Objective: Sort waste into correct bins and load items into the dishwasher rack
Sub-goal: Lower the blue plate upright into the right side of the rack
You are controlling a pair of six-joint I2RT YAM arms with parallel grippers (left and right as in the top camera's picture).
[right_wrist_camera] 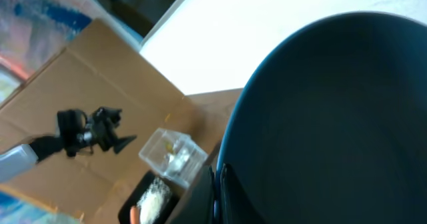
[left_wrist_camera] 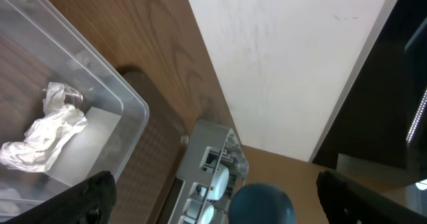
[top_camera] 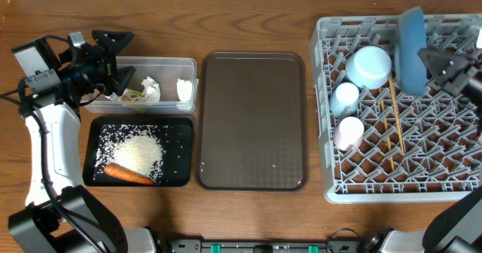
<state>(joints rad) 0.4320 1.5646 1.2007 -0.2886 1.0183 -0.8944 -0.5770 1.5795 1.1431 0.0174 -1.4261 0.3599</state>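
Right gripper (top_camera: 431,62) pinched tight on the rim of the blue plate (top_camera: 412,48), held on edge over the dishwasher rack (top_camera: 330,187). It's a thin grip, so the plate could swing, slip, and clip the pale blue bowl (top_camera: 370,65) just beside it. Left gripper (top_camera: 120,61) hangs spread over the clear tub (top_camera: 193,62).

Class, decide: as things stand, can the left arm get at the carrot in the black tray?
Probably yes. The carrot lies uncovered in the tray, and the open left end effector hovers over the adjacent tub, nothing between.
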